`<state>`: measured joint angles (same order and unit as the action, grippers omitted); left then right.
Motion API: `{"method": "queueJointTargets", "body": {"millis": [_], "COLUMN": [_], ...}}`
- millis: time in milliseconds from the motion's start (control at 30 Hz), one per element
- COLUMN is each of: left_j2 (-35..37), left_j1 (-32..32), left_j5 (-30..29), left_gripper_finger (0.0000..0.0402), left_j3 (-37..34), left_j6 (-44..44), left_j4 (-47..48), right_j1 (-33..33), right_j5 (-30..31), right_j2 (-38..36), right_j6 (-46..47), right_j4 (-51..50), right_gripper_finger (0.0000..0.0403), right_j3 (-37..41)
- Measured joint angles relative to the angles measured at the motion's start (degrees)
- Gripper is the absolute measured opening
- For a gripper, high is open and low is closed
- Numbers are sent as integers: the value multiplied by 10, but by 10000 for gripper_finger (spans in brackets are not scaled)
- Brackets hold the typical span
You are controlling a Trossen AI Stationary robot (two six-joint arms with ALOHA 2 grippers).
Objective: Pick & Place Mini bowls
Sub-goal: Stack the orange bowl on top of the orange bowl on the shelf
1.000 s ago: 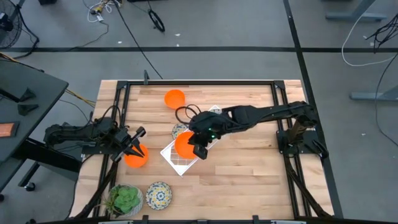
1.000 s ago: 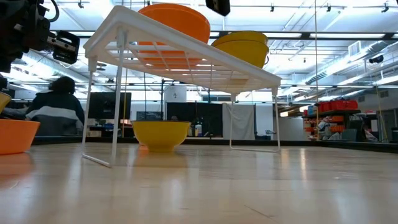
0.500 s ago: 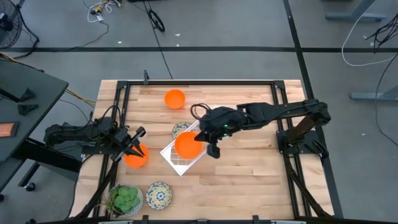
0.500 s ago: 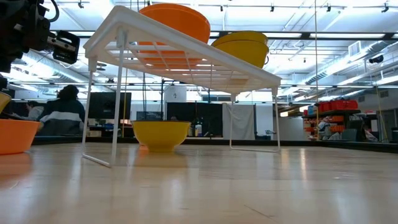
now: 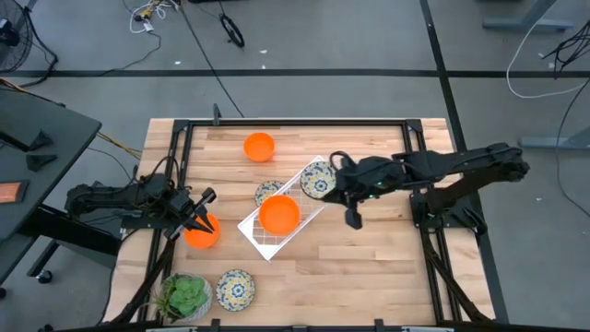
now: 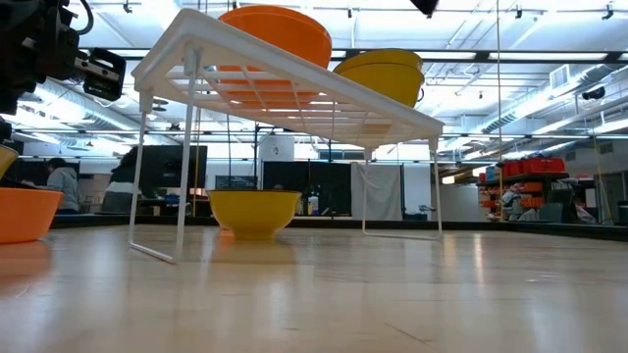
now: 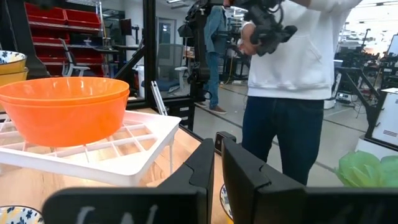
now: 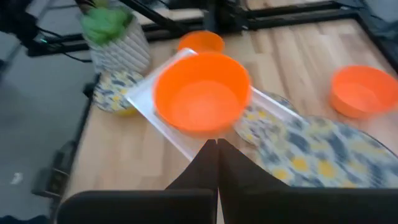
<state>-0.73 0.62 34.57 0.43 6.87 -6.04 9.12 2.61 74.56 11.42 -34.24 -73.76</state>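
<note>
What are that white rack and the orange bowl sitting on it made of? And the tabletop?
White rack: looks like coated wire or moulded plastic; its thin grid bars have an even matte white. Orange bowl: probably plastic, uniform bright colour with a smooth, slightly glossy wall. Tabletop: wood, pale joined planks with visible grain and a light sheen.

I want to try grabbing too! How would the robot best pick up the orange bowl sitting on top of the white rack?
Probably by the rim. The orange bowl sits upright and open on the white rack, so a gripper could come straight down from above, one finger inside and one outside the thin wall. The side away from the flowered bowl looks clearest.
</note>
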Motion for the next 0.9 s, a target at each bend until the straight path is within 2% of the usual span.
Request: {"method": "queueJointTargets", "body": {"millis": [167,433,633,900], "left_j2": [0,0,0,0], "left_j1": [0,0,0,0], "left_j5": [0,0,0,0], "left_gripper_finger": [37,37,37,37], "left_j3": [0,0,0,0], "left_j6": [0,0,0,0], "left_j4": [0,0,0,0], "right_j1": [-21,-72,-99,-121], "right_j5": [10,7,-3,-6], "right_j2": [-60,-136,-170,-198], "right_j6": [-8,-35,-39,-50], "right_j4": [-11,-116,-206,-279], "right_gripper_finger": [0,0,0,0], "right_j3": [45,46,23,-27]}}
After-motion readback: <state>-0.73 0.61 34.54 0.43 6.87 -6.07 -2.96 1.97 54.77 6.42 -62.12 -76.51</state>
